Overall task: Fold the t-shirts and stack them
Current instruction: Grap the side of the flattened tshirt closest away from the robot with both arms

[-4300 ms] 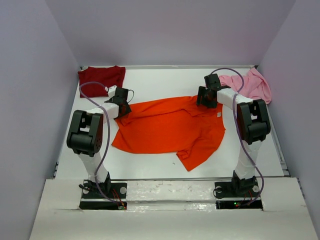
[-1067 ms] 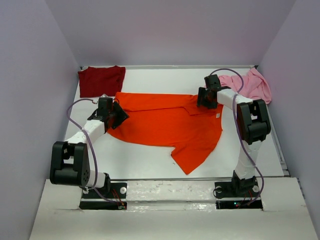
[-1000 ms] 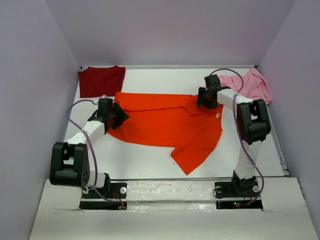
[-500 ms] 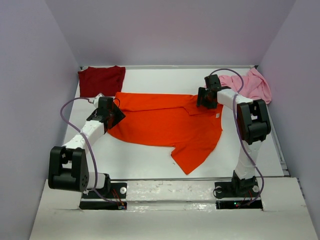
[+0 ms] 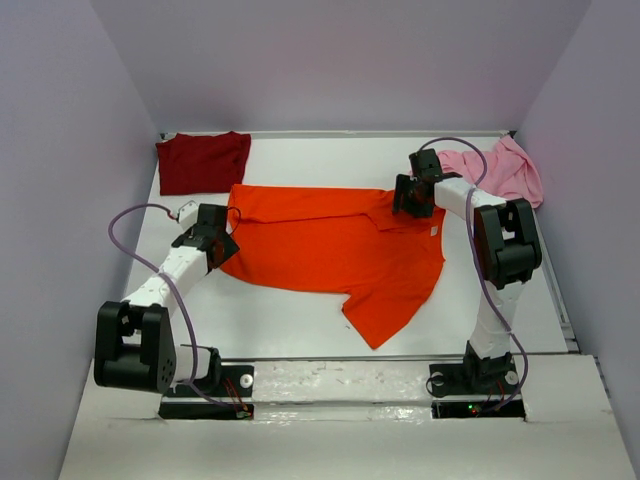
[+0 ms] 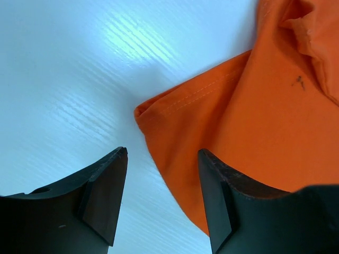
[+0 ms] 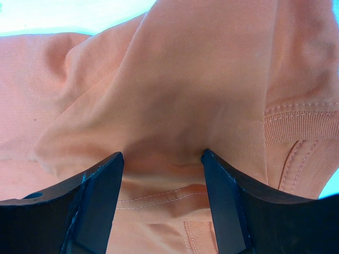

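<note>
Orange t-shirt (image 5: 330,250) lies spread on the white table (image 5: 290,335), its corner just ahead of the left gripper (image 6: 162,154), fingers apart and empty. The right gripper (image 7: 161,157), fingers also apart, straddles a cloth ridge near the collar, probably pinning it for smoothing

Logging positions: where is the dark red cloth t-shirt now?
In the top view, the dark red cloth t-shirt lies in the far left corner, just beyond the bright orange cloth t-shirt.

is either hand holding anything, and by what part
Nothing is gripped. The left hand is open, a hemmed corner of the orange t-shirt ahead of it. The right hand is open, with cloth near the collar bunched between its fingers, not pinched.
</note>
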Available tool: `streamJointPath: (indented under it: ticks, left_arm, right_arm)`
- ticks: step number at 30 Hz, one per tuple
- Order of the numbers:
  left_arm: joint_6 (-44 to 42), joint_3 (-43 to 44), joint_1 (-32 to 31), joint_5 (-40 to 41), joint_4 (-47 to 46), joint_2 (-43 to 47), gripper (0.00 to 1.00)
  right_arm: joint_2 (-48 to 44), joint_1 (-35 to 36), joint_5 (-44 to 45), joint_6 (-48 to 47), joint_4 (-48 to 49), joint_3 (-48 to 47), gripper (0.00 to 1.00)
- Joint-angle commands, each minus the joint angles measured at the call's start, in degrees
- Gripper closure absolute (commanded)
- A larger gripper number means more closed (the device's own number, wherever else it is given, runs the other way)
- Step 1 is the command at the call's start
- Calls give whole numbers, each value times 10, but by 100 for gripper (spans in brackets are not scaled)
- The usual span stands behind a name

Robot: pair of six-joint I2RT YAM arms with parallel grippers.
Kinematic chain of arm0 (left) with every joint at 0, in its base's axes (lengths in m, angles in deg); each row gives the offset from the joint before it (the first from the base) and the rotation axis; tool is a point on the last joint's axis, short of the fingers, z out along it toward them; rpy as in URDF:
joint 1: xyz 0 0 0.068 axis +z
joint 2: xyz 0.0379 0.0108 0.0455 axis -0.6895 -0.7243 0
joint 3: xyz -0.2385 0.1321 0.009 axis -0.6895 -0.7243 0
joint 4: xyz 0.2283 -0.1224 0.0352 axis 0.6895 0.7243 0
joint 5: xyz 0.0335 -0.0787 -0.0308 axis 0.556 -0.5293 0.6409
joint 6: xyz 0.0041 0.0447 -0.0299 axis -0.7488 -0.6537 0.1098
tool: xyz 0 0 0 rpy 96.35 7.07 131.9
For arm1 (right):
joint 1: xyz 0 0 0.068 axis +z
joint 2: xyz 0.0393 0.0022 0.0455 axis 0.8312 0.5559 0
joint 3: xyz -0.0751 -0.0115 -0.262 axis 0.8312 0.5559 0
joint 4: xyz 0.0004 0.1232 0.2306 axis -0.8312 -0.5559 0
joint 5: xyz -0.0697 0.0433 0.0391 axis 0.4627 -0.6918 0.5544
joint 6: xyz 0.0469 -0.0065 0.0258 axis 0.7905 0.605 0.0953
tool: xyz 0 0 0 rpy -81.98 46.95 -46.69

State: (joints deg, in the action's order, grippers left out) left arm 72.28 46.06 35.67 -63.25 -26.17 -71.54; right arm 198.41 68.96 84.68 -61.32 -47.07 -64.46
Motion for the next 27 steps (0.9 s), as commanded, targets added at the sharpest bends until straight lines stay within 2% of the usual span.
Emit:
streamJointPath:
  ticks: [1,14,21,27]
  left_arm:
    - [0,-8,-2,46,5,-11,34]
    - [-9,5,-2,38,-20,-103,35]
    - [-7,10,-2,54,-20,-109,39]
    - [-6,18,-2,85,-2,-93,38]
  right_arm:
    - [-21,1,-24,8,1,-8,32]
    - [-31,1,-19,7,1,-7,32]
    - [-36,1,-24,6,1,-7,32]
    - [-37,1,-28,5,1,-7,32]
